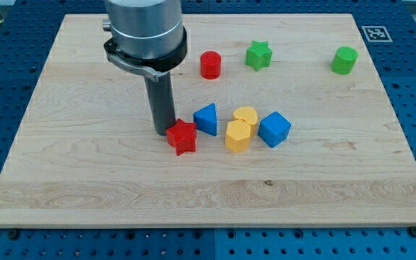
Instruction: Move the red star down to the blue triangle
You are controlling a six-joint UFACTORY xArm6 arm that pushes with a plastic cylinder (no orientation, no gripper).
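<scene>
Single raised view, angled down over the whole wooden board (63,180)

My arm comes down from the view's top as a wide grey cylinder with a dark collar, below it the straight dark rod stands upright, and my tip (162,132) rests just at the upper left of the red star (182,136), touching or nearly touching it.

Wooden board (85,180), with my tip (162,132) planted mid-left. Red star (182,136) touching it, blue triangle (206,119) just beyond, then two yellow blocks (241,130), blue cube (274,129). Farther off: red cylinder (210,65), green star (259,55), green cylinder (344,61).
</scene>
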